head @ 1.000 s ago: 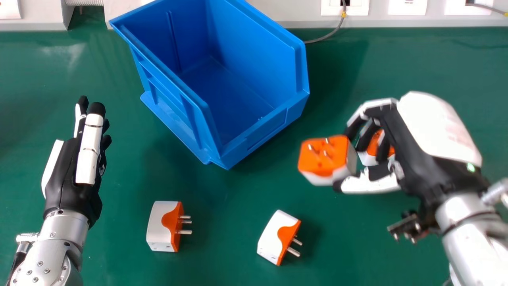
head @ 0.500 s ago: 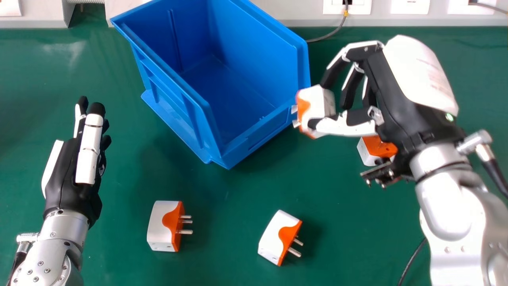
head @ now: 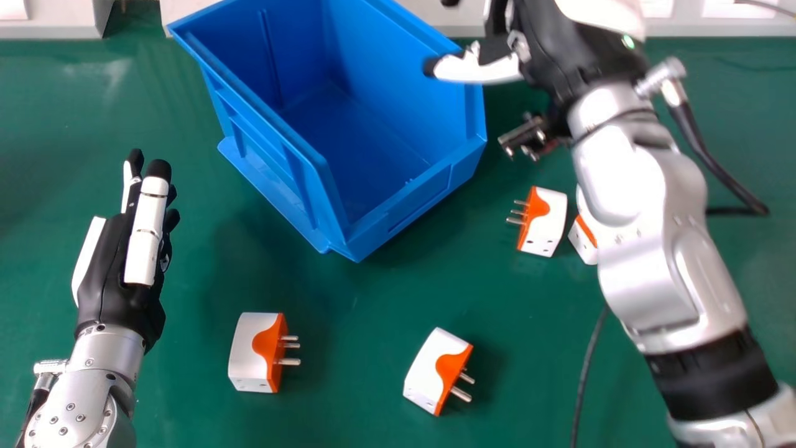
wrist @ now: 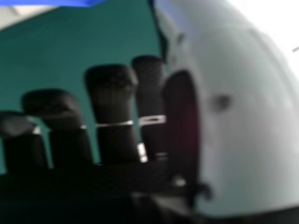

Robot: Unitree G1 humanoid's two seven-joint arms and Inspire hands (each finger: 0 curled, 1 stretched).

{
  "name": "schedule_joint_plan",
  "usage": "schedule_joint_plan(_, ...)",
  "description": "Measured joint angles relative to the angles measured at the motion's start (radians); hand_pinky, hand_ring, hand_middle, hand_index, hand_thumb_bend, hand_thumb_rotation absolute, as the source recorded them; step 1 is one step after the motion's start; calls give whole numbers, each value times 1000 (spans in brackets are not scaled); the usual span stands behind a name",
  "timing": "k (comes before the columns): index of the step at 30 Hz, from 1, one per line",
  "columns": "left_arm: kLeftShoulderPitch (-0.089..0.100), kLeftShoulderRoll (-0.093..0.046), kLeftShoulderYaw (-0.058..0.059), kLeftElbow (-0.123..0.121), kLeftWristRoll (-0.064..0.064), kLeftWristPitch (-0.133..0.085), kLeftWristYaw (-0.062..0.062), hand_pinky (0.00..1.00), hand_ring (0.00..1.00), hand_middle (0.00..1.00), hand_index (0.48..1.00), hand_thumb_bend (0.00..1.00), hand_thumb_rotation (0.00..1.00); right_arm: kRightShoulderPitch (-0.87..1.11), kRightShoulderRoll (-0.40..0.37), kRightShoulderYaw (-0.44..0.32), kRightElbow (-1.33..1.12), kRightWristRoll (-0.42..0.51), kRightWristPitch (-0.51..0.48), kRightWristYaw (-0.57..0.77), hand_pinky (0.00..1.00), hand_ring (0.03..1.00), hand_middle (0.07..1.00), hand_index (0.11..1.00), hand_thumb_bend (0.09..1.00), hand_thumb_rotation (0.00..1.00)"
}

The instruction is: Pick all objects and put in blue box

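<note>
Plug adapters, four in all and each white with orange, lie on the green worktop outside the blue box. That one sits nearer the robot than the box does, its prongs pointing right. Another adapter is to its right, well apart from it and turned at a slant, prongs also to the right. Off the box's right near corner, the third adapter points its prongs left, and just beside it the fourth adapter is partly covered by the silver right forearm. The box stands askew by the worktop's far edge, with bare floor inside. The right hand is at the box's right rim, its thumb stretched over that rim in the head view; whether it touches, I can't tell. Its fingers are curled closed in the right hand view, with nothing held. The left hand is left of the box, fingers straight and pointing towards the far edge. A dark cable runs along the worktop beside the right forearm.
</note>
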State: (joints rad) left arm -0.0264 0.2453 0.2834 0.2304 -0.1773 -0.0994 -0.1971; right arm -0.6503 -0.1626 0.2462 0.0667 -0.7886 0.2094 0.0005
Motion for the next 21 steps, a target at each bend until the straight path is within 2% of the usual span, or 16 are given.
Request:
schedule_joint_plan(8,3,0,-1,0,0,-7,-3,1000,1000,1000,1000,528,972,30,-10,2,8,19,-4,-29,31,76,139,469,482,138)
schedule_joint_plan(12,4,0,0,0,-1,-12,-11,1000,1000,1000,1000,531,971,52,-14,2,-10,28,23,-21,29,75,137,469,482,138)
schedule_joint_plan(21,4,0,1,0,0,-14,-13,1000,1000,1000,1000,533,966,84,-17,3,-64,28,63,-15,31,79,143,469,483,139)
